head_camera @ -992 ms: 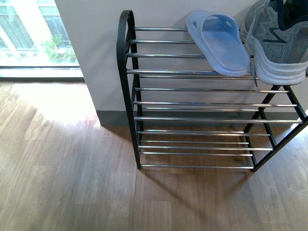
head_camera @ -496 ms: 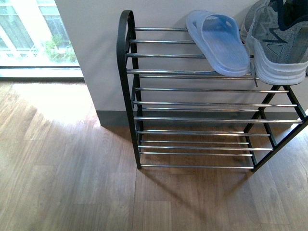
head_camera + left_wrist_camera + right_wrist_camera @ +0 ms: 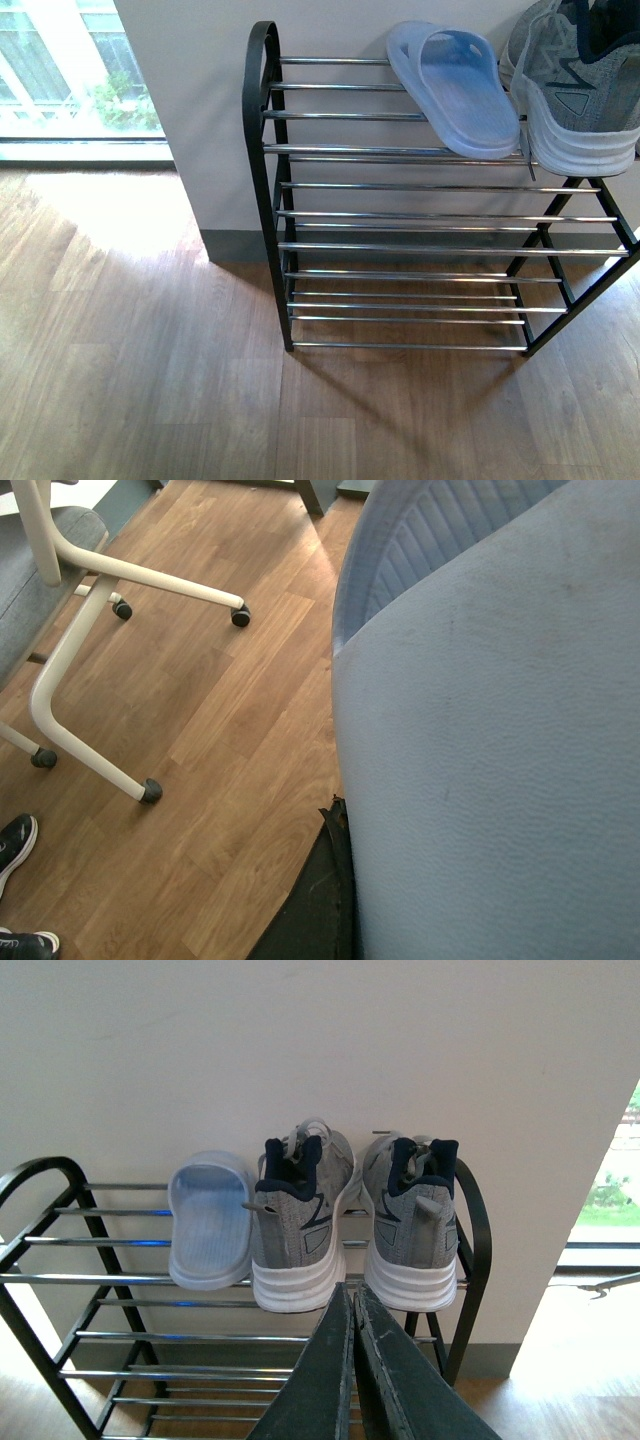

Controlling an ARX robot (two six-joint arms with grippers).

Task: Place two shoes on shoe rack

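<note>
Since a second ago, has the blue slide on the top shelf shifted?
No. The blue slide lies across the same chrome rods of the shoe rack, beside the grey sneaker.

Item count: shoes, rack, surrounding objects.
One shoe rack [image 3: 60, 1280] is standing against the wall, showing three tiers of chrome rods in the front view. Two grey knit sneakers are sitting on its top tier: the left sneaker [image 3: 298, 1225] and the right sneaker [image 3: 412, 1222]. One light-blue slide [image 3: 210, 1218] is lying just left of them; a second light-blue slide [image 3: 490, 730] is filling the left wrist view. One white chair frame [image 3: 90, 630] is showing four castors there. Two dark shoes [image 3: 15, 880] are showing at that view's edge.
</note>
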